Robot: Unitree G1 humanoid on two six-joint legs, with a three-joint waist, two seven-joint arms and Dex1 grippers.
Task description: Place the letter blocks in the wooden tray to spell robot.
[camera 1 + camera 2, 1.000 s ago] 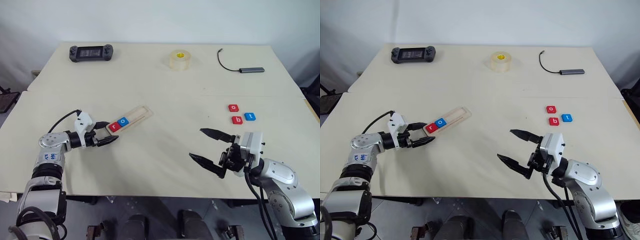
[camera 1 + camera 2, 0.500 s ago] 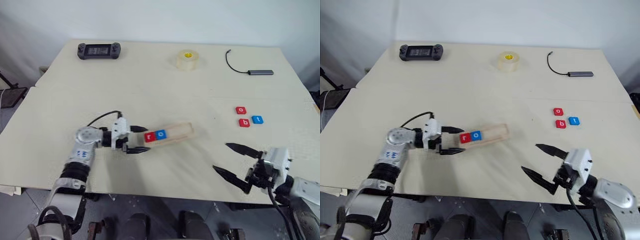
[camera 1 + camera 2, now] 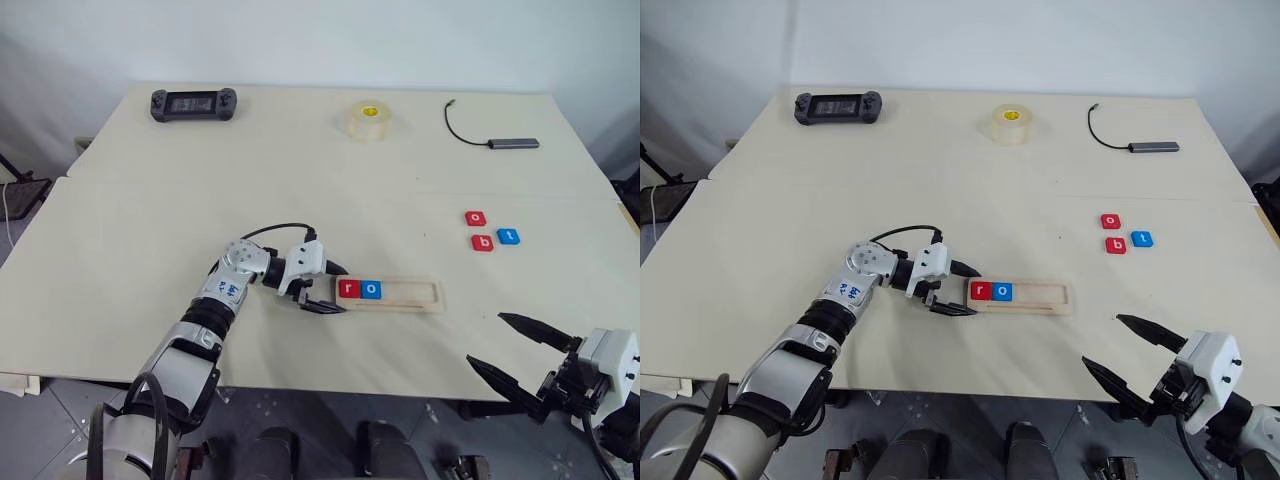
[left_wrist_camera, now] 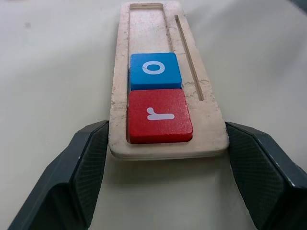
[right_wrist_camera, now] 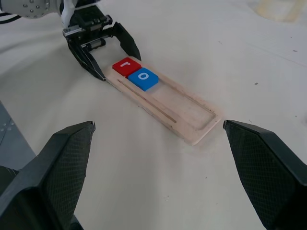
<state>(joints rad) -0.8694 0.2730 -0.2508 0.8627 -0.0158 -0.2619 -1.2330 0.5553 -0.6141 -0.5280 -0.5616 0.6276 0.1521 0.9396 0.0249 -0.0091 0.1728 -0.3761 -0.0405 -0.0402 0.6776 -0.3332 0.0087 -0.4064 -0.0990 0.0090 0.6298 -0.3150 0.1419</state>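
Gripping pale wooden tray (image 3: 405, 294), left hand (image 3: 328, 288), square glossy tiles

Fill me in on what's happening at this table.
A two-armed robot is spelling a word with letter tiles in a wooden tray. Its left gripper straddles the tray's near end, a finger along each side. The red r and blue o sit in the slot, with the rest of it bare. The red o, red b and blue t lie loose on the table further right. The right gripper hangs open near the table's front edge, holding nothing.
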